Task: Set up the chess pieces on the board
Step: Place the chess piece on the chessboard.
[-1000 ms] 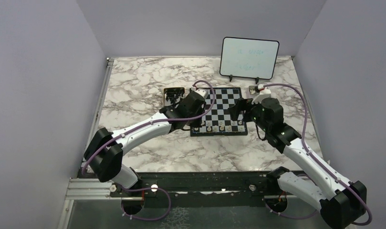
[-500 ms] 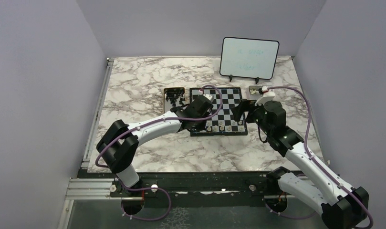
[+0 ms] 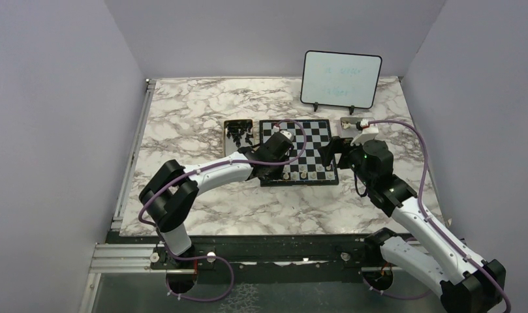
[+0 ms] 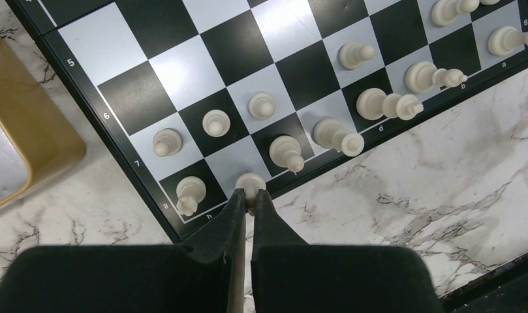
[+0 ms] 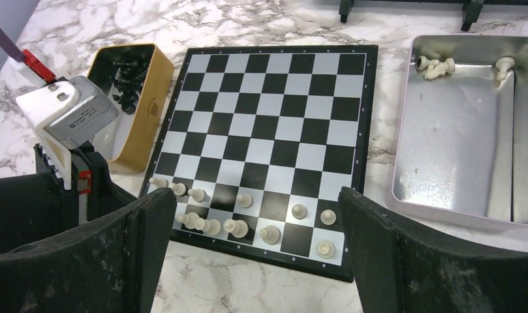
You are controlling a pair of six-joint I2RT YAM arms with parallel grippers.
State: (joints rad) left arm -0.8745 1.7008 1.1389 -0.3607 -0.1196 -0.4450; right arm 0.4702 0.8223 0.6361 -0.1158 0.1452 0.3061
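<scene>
The board (image 3: pixel 313 130) lies mid-table, with several cream-white chess pieces (image 5: pixel 269 233) standing on its two nearest rows. My left gripper (image 4: pixel 249 197) is shut on one cream piece (image 4: pixel 250 183), which sits on the near-edge white square beside the corner piece (image 4: pixel 190 191). It reaches over the board's near left corner (image 3: pixel 272 171). My right gripper (image 5: pixel 252 195) hangs open above the board's near right part (image 3: pixel 331 151), with nothing between its fingers. A few more cream pieces (image 5: pixel 434 65) lie in the silver tray.
A gold tray (image 5: pixel 143 124) of black pieces sits against the board's left side. The silver tray (image 5: pixel 463 143) is on the board's right. An upright whiteboard (image 3: pixel 341 79) stands behind them. Marble tabletop (image 4: pixel 411 169) shows in front of the board.
My left arm has lowered toward the board's near edge, staying shut. The right arm has drawn back slightly to the right, still open.
</scene>
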